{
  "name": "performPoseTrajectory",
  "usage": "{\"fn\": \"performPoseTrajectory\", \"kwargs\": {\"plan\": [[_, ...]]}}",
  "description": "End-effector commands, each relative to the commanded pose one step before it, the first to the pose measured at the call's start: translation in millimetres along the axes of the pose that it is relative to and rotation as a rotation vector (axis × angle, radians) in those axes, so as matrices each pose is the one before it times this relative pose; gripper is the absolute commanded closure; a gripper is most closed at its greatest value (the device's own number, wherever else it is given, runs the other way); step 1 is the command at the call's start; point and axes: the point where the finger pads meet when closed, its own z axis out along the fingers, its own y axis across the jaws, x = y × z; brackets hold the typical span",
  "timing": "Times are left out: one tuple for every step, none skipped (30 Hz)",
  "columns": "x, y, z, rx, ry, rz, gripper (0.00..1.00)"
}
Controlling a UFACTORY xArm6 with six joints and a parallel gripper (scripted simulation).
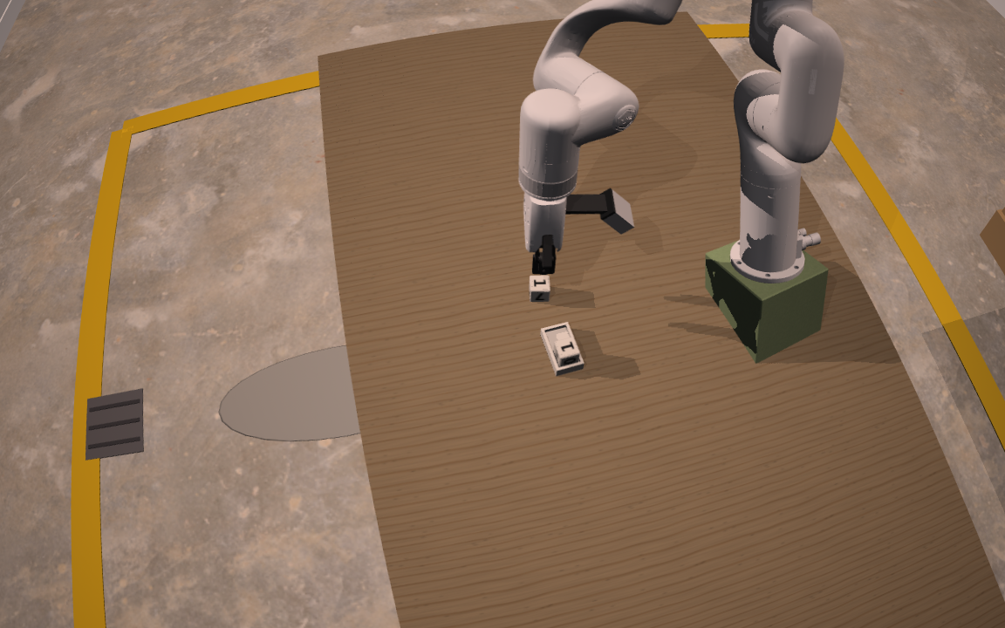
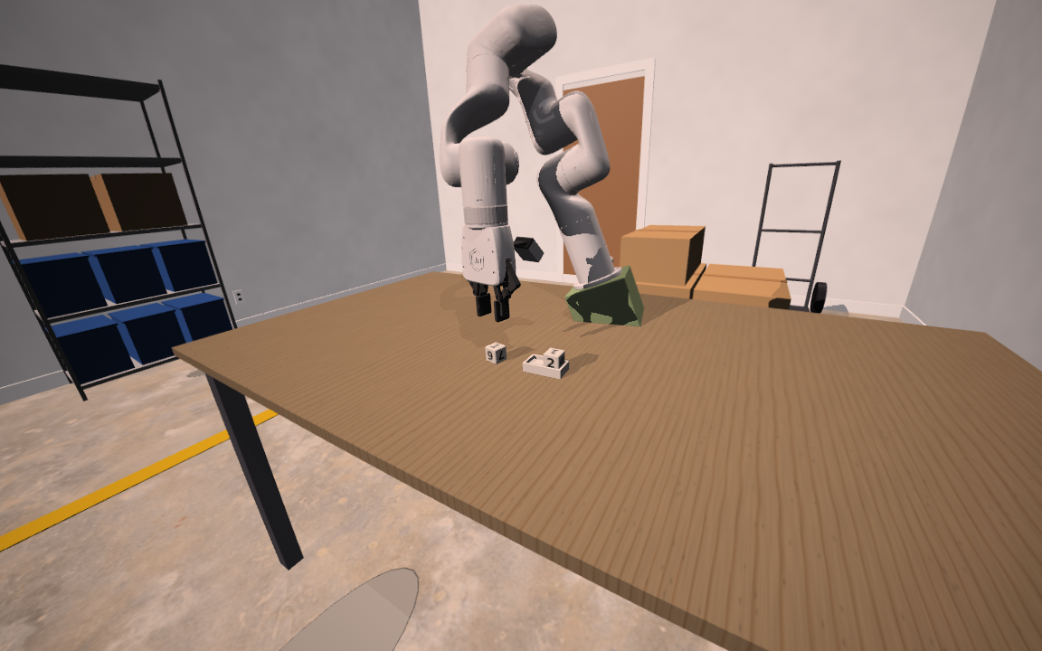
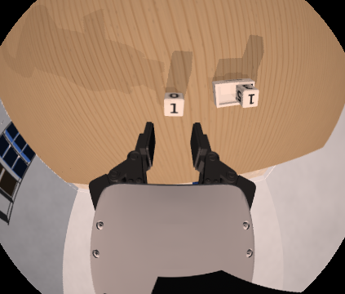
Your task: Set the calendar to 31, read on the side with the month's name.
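Your arm (image 1: 549, 148) (image 2: 482, 174) arches up from its green base block (image 1: 791, 312) (image 2: 627, 297), reaches out over the table (image 1: 569, 468) (image 2: 670, 420) and drops its last links straight down. At the end the gripper (image 1: 543, 269) (image 2: 492, 314) (image 3: 173, 131) points at the wood, fingers apart with nothing between them, above the table and near the loose cube (image 1: 539, 287) (image 2: 496, 353) (image 3: 174, 104). That cube sits on the table beside the tray (image 1: 550, 352) (image 2: 543, 370) (image 3: 218, 98), outside it; the other cube (image 1: 566, 350) (image 2: 554, 357) (image 3: 249, 97) stands at one end of the tray, which rests on the table.

Your wrist view shows the gap between the fingers, which the top view hides (the fingers overlap there). It also gives you a 0 on the loose cube's side, below the 1 on its top. From the exterior you read a 2 on the tray cube's side, a face the wrist view doesn't show; the wrist view has a 5 there instead. I can't tell you which tray side bears the month's name.
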Motion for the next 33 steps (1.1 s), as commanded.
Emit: {"fn": "performPoseTrajectory", "kwargs": {"plan": [[-1.22, 0.18, 1.29, -0.00033, -0.00315, 0.00078, 0.53], [0.0, 0.0, 0.0, 0.0, 0.0, 0.0, 0.53], [0.01, 0.03, 0.83, 0.00013, -0.00005, 0.00008, 0.53], [0.01, 0.03, 0.95, 0.00009, -0.00004, 0.00005, 0.53], [0.0, 0.02, 1.07, 0.00003, -0.00001, 0.00001, 0.53], [0.0, 0.03, 1.17, 0.00001, 0.0, 0.0, 0.53], [0.02, 0.04, 1.27, -0.00002, 0.00001, -0.00001, 0.53], [0.01, 0.04, 1.34, -0.00001, 0.00001, 0.0, 0.53], [0.0, 0.03, 1.39, 0.00004, -0.00002, 0.00001, 0.53], [0.01, 0.04, 1.47, -0.00001, 0.0, 0.0, 0.53], [0.03, 0.06, 1.54, -0.00005, 0.00002, -0.00001, 0.53], [-0.01, 0.03, 1.54, 0.00006, -0.00002, 0.00001, 0.53], [0.01, 0.05, 1.6, 0.0, 0.0, 0.0, 0.53], [0.03, 0.06, 1.65, -0.00006, 0.00003, -0.00001, 0.53], [-0.01, 0.03, 1.63, 0.00006, -0.00003, 0.00001, 0.53], [0.01, 0.05, 1.67, 0.0, 0.0, 0.0, 0.53], [0.03, 0.06, 1.69, -0.00005, 0.00002, -0.00001, 0.53], [0.0, 0.0, 0.0, 0.0, 0.0, 0.0, 0.53], [0.0, 0.0, 0.0, 0.0, 0.0, 0.0, 0.53], [-0.01, 0.04, 1.65, 0.00006, -0.00002, 0.00001, 0.53], [0.01, 0.05, 1.66, -0.00001, 0.0, 0.0, 0.53], [0.02, 0.06, 1.66, -0.00004, 0.00002, -0.00001, 0.53], [-0.01, 0.04, 1.61, 0.00005, -0.00002, 0.00001, 0.53], [0.01, 0.05, 1.6, -0.00001, 0.0, 0.0, 0.53], [0.02, 0.05, 1.58, -0.00004, 0.00002, -0.00001, 0.53], [-0.01, 0.03, 1.51, 0.00005, -0.00002, 0.00001, 0.53], [0.01, 0.04, 1.48, 0.0, 0.0, 0.0, 0.53], [0.02, 0.05, 1.45, -0.00005, 0.00002, -0.00001, 0.53], [0.0, 0.03, 1.36, 0.00004, -0.00002, 0.00001, 0.53], [0.0, 0.03, 1.31, 0.00002, -0.00001, 0.0, 0.53], [0.01, 0.04, 1.27, -0.00002, 0.00001, 0.0, 0.53], [0.02, 0.04, 1.21, -0.00004, 0.00002, -0.00001, 0.53], [-0.01, 0.02, 1.11, 0.00005, -0.00002, 0.00001, 0.53]]}}
